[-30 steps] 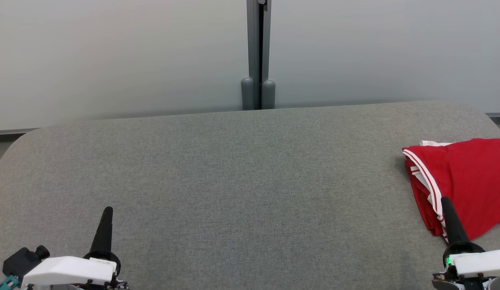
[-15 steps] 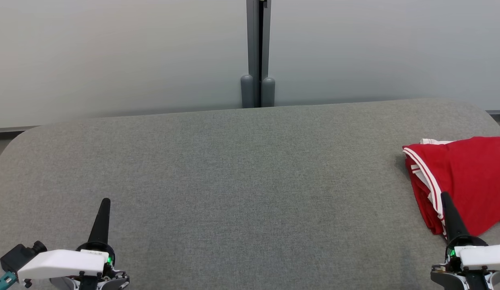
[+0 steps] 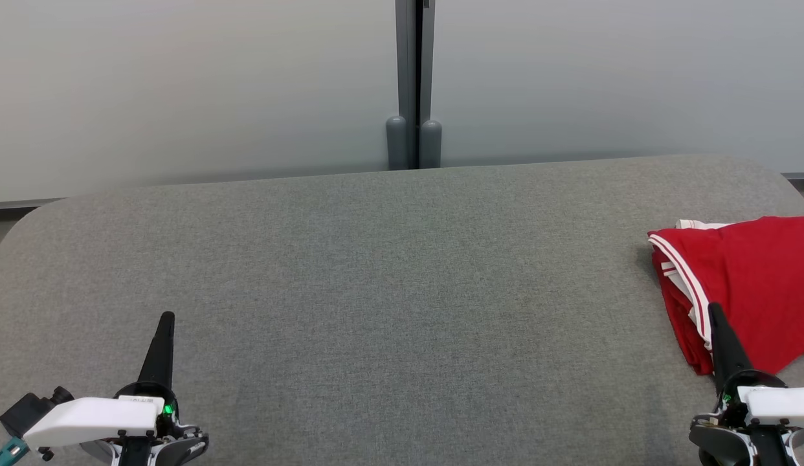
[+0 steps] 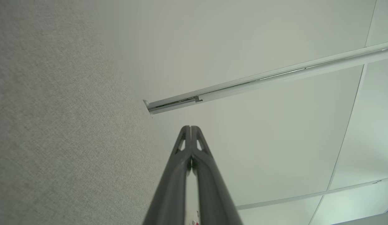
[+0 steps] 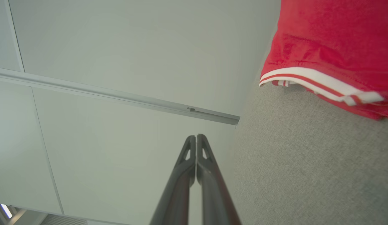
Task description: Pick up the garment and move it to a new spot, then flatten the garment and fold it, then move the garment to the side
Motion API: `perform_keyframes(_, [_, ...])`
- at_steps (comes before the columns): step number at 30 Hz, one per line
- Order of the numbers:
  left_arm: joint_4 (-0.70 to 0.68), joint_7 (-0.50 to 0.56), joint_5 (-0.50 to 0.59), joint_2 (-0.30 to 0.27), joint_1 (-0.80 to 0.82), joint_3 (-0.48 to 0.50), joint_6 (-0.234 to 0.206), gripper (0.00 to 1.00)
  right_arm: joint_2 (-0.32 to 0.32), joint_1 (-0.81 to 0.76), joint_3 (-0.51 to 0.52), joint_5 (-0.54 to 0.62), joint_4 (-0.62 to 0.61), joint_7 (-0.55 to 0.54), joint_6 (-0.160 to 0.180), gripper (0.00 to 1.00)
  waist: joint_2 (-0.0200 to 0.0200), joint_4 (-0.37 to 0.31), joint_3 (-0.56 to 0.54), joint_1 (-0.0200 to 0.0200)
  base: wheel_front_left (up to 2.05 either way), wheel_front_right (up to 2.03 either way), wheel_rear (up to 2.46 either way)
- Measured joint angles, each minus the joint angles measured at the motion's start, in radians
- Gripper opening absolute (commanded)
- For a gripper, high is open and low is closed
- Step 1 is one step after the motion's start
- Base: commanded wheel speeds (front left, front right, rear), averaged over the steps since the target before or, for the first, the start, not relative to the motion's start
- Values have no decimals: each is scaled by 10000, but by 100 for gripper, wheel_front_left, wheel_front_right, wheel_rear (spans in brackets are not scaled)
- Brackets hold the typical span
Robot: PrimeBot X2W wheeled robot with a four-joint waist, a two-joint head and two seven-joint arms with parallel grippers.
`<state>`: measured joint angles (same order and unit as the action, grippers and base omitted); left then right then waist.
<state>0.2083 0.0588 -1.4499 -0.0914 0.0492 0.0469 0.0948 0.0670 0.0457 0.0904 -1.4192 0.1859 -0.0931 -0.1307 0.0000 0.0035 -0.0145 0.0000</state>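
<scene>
The garment (image 3: 745, 285) is red with white stripe trim, folded into a bundle at the far right of the grey padded table (image 3: 389, 278), partly cut off by the head view's edge. It also appears in the right wrist view's upper right as the garment (image 5: 331, 40). My right gripper (image 3: 714, 310) sits shut and empty at the lower right, its tip over the garment's near edge in the head view; its joined fingers show as the right gripper (image 5: 196, 137). My left gripper (image 3: 166, 318) rests shut and empty at the lower left, seen too as the left gripper (image 4: 190, 128).
A pale wall stands behind the table, with a dark vertical post (image 3: 414, 84) at its middle. The table's far edge (image 3: 402, 171) runs across the head view, with rounded corners at left and right.
Both grippers have moved up a little from the head view's bottom edge. The camera has tilted slightly, shifting the whole scene up. The garment lies where it was.
</scene>
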Motion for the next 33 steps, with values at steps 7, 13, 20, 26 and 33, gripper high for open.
perform_keyframes(7, [107,115,-522,84,190,142,98,0,-33,174,29,-581,194,-29,0,0,0,-10,48,0,0,0,0])
perform_keyframes(13, [197,207,-905,142,240,244,176,0,-58,316,52,-1003,297,-40,0,0,0,-17,85,0,0,0,0])
perform_keyframes(20, [274,303,-1273,217,395,362,244,0,-79,423,82,-1478,449,-75,0,0,0,-25,127,0,0,0,0])
perform_keyframes(26, [347,380,-1630,303,460,458,318,0,-102,566,113,-1843,560,-98,0,0,0,-33,164,0,0,0,0])
perform_keyframes(33, [374,435,-1745,336,531,508,349,0,-111,579,132,-2008,604,-107,0,0,0,-35,177,0,0,0,0])
